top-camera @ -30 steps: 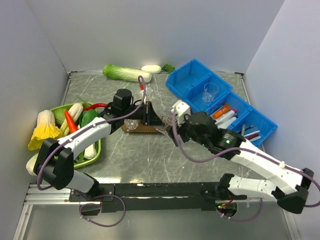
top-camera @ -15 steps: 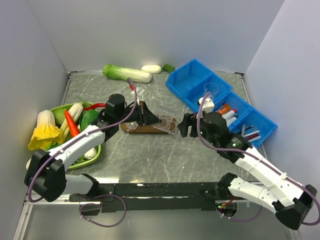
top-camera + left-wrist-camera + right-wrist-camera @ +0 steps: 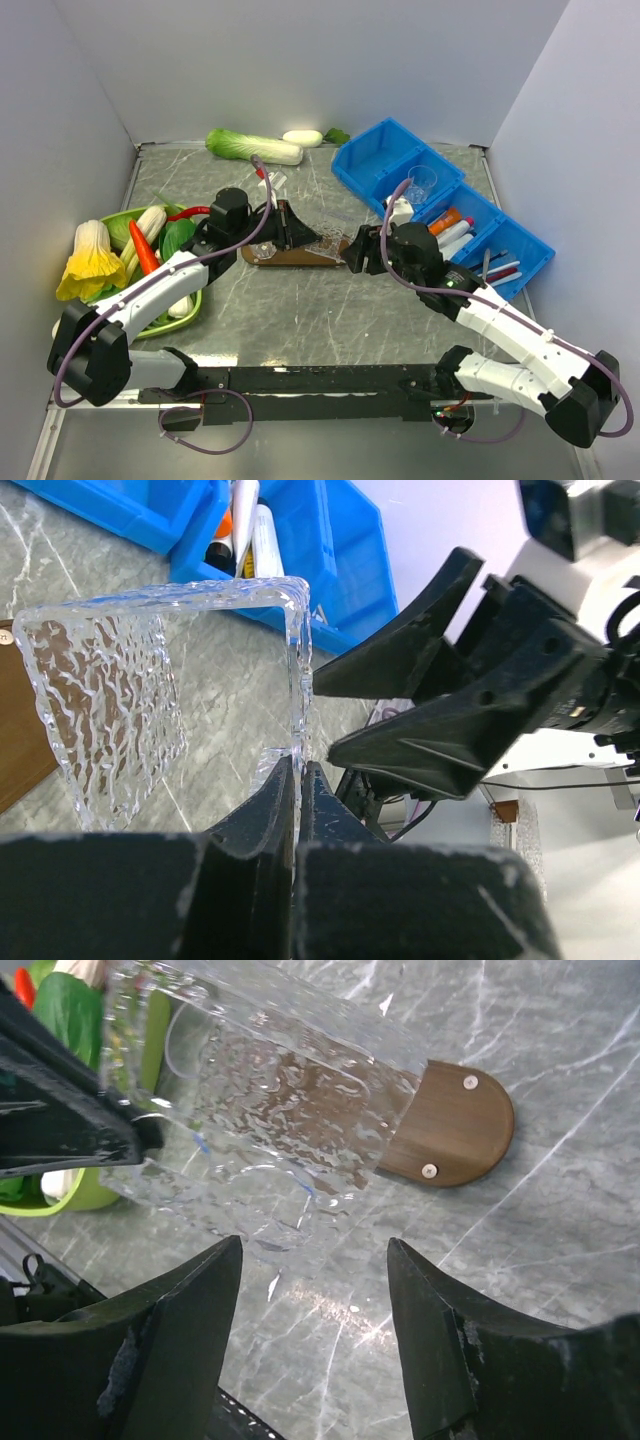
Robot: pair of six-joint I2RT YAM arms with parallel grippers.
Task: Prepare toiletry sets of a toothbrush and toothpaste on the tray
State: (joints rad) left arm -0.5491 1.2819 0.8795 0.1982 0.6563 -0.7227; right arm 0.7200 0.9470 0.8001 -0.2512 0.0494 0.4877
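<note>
Grey marble tabletop (image 3: 300, 325) with the tray (image 3: 288, 260) lying flat on it; left gripper (image 3: 298, 770) is clamped tight on the edge of a clear textured plastic piece (image 3: 260, 1120), held tilted above the tray. Right gripper (image 3: 315, 1250) is just right of the tray, jaws apart, facing that piece. Toothpaste (image 3: 445, 220) lies in a blue bin (image 3: 380, 160) well right of the tray.

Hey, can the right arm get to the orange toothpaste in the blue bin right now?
Probably yes. The toothpaste lies uncovered in the open-topped blue bin near the right gripper, whose jaws stand open; nothing sits over it.
</note>
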